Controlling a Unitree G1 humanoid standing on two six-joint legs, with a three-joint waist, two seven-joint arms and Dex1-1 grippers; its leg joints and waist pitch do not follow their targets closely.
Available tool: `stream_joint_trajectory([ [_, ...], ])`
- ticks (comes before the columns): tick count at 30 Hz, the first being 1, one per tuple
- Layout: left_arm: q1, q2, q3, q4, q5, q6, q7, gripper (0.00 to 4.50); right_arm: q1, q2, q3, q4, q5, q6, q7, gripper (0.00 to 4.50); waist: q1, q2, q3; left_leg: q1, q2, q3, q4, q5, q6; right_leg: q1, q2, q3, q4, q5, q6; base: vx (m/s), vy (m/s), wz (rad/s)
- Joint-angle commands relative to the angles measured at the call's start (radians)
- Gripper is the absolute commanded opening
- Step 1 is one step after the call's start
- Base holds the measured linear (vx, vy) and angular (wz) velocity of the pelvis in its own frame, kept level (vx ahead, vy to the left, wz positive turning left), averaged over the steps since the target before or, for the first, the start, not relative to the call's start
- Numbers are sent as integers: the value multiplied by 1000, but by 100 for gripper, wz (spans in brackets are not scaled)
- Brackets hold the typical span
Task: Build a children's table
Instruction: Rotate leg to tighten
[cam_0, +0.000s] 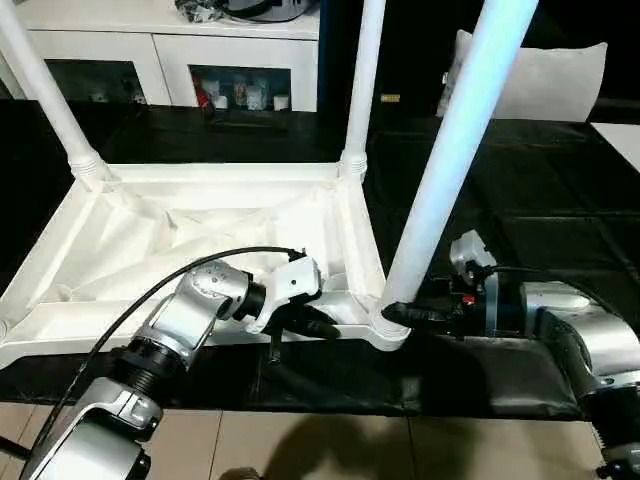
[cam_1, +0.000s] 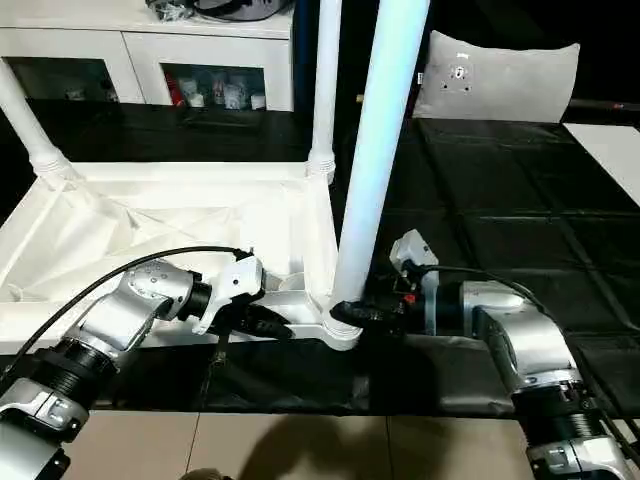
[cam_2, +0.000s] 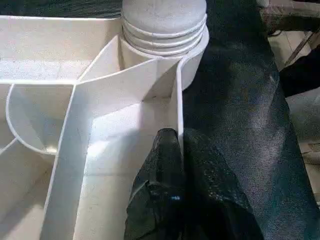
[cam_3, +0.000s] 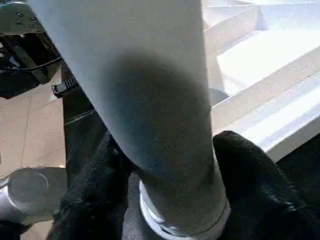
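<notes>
the right gripper (cam_0: 405, 314) reaches in level, its fingers (cam_3: 250, 180) hugging the base of the near leg (cam_0: 450, 150) in the upturned top (cam_0: 60, 260), while the left gripper's (cam_0: 318, 322) fingers pinch the top's near rim (black counter (cam_0: 520, 190), white cabinet (cam_0: 170, 60) behind).

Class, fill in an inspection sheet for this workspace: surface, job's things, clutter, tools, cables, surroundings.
Surface: black-covered work table.
Job's things: white table top upside down; three legs stand in corner sockets, nearest leg by the right arm.
Clutter: nothing seen.
Tools: left tool shut on the top's near rim; right tool around the nearest leg's base.
Cables: black cable over the left forearm.
Surroundings: white cabinet, grey cushion, tiled floor.
</notes>
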Motion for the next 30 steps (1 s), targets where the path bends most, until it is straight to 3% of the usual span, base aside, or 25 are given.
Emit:
stream_joint_trajectory([
  [1,3,-9,-34,-16,-1,4,-34,0,-1,-1,-4,0,3,7,0,230,-3,-16,-61,-1,17,6,-57,-158,54,53,-64,34,-71,-284,-170,0,0,0],
  [6,6,-15,-27,-18,-7,13,-20,0,4,14,-12,-17,22,18,-5,210,-4,-16,-61,-3,16,6,-57,-155,53,54,-63,33,-71,-284,-166,0,0,0],
  [9,-1,-70,0,-20,-8,105,83,0,12,80,-11,-72,30,57,-105,207,-6,-16,-59,-1,16,6,-58,-155,46,52,-63,34,-73,-306,-157,0,0,0],
  [11,-8,-98,12,-15,-7,138,130,0,5,114,-7,-67,10,61,-169,207,-9,-16,-57,-2,14,5,-60,-165,33,51,-64,32,-76,-343,-150,0,0,0],
  [12,-25,-143,33,1,-3,177,209,0,-26,181,-28,-15,-24,78,-309,207,-10,-15,-57,0,13,3,-60,-179,30,51,-65,31,-81,-375,-139,0,0,0],
  [15,-49,-195,60,30,3,213,308,0,-66,254,-61,52,-57,100,-471,204,-31,-15,-55,-2,8,0,-63,-206,8,49,-64,27,-88,-445,-116,0,0,0],
  [19,-93,-272,95,106,32,213,487,0,-114,346,-93,145,-129,70,-702,204,-54,-13,-58,-4,3,0,-58,-196,3,47,-61,29,-87,-404,-119,0,0,0],
  [22,-98,-286,95,119,40,205,513,0,-116,362,-83,157,-144,52,-721,204,-53,-15,-60,-6,3,1,-57,-183,23,51,-61,32,-87,-369,-123,0,0,0],
  [23,-96,-295,94,119,45,200,526,0,-113,371,-77,155,-148,48,-727,255,-53,-13,-61,-7,4,2,-57,-174,30,52,-60,33,-84,-342,-129,0,0,0],
  [25,-82,-295,82,96,53,190,507,0,-102,380,-78,137,-138,54,-708,267,-52,-17,-60,-8,4,3,-58,-172,36,54,-60,32,-83,-332,-135,0,0,0],
  [30,-74,-277,73,88,62,169,478,0,-101,372,-99,125,-118,61,-680,310,-52,-14,-59,-6,7,2,-60,-180,39,53,-61,33,-84,-339,-136,0,0,0],
])
